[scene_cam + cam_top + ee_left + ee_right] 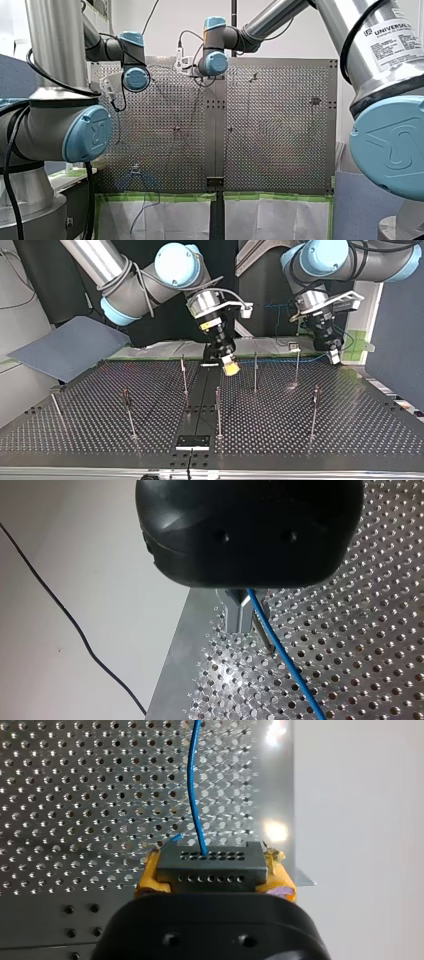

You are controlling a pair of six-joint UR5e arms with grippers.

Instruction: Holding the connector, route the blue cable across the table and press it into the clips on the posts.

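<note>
Connector [210,866] is clamped in my right gripper's [214,872] yellow pads, mid-table [100,405] at the top view's far edge. Cable [192,785] runs right to my left gripper [246,617], metal fingers pinched together on it.

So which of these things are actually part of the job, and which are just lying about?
Job: cable; connector; posts; right gripper, holding the connector; left gripper, on the cable.

Lying about: sheet beside the table; green tape; black wire.
</note>
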